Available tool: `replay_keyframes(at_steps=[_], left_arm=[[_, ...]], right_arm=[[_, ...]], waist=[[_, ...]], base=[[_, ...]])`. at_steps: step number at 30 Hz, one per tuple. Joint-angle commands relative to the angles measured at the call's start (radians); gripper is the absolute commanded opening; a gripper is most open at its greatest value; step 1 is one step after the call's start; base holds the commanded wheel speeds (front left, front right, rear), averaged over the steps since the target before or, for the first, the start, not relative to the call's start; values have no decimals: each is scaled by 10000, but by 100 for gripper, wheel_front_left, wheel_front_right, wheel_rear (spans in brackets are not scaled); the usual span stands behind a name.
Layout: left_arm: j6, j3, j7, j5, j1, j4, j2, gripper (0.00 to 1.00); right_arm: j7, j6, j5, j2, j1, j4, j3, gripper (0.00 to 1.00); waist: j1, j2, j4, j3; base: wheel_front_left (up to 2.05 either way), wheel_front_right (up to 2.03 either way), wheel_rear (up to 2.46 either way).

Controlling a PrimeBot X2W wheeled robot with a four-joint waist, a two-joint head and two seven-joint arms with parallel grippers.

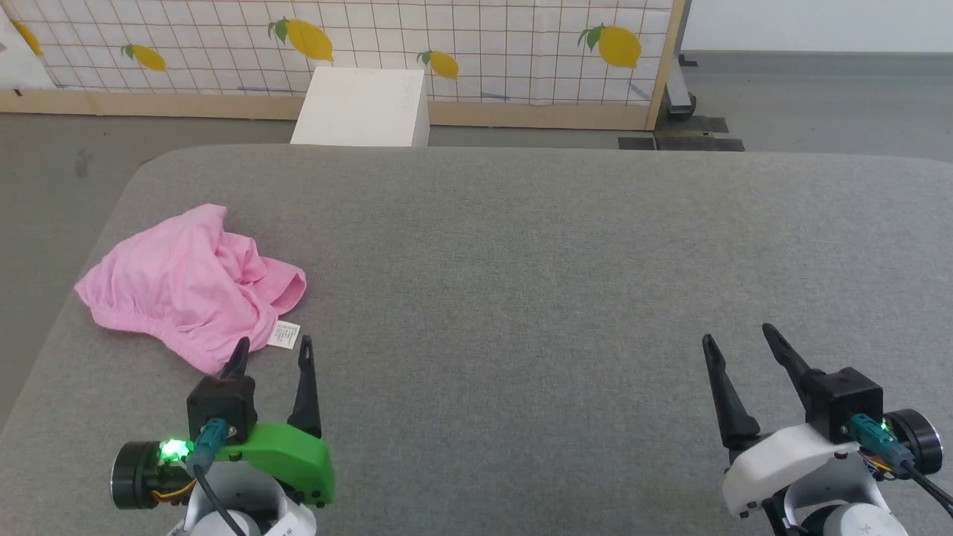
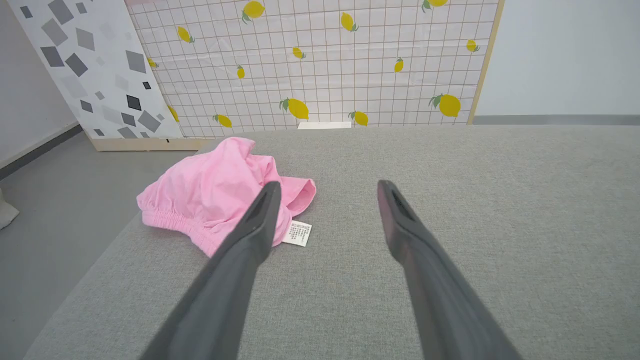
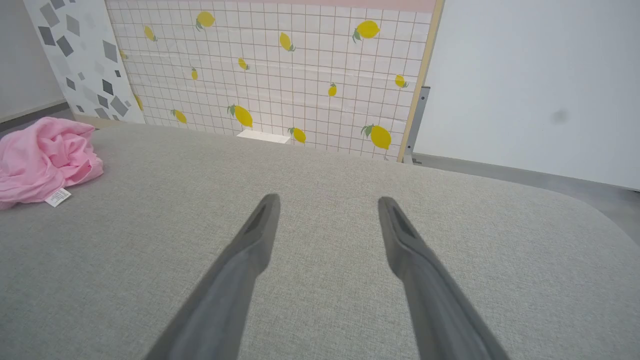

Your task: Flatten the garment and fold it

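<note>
At the bottom left of the head view is the left gripper (image 1: 275, 340). Its two dark fingers are spread wide apart and nothing is between them. In the left wrist view the left gripper (image 2: 328, 184) looks the same, with grey cloth and the garment's right edge and label showing in the gap. At the bottom right of the head view is the right gripper (image 1: 737, 333). Its fingers are spread apart too and hold nothing. The right wrist view shows the right gripper (image 3: 328, 199) over bare grey cloth.

Both grippers are over a big soft table (image 1: 521, 260) with a grey cloth top.

Just past the left gripper, at the left of the head view, lies the garment (image 1: 186, 283). It is a pair of light pink shorts, bunched up in a soft heap with many wrinkles and folds. A puckered stretchy band runs along its near edge. A small white label (image 1: 284, 334) with tiny print sticks out at the near right corner and lies flat on the table. One left finger tip is right at the near edge of the heap, and I cannot tell if it touches. In the left wrist view the garment (image 2: 215, 190) is at the middle left, partly behind one finger. In the right wrist view the garment (image 3: 40, 155) is far off at the left edge.

Past the far edge of the table, at the top middle, stands a white box (image 1: 362, 108) on the grey floor (image 1: 45, 171). I cannot see inside it. Behind it is a white checked screen (image 1: 476, 45) with yellow lemons.
</note>
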Motion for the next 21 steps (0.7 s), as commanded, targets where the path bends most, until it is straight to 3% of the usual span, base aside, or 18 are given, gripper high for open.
replay_keyframes(at_steps=[1, 21], left_arm=[[-17, 4, -7, -14, 14, 8, 16, 100], [-27, -71, -10, -97, 3, 14, 67, 100]], right_arm=[[-29, -2, -13, 1, -21, -6, -3, 100], [-173, -4, 8, 8, -108, -49, -44, 100]], waist=[[0, 0, -1, -4], [0, 0, -6, 16]], base=[[0, 0, 0], [0, 0, 0]])
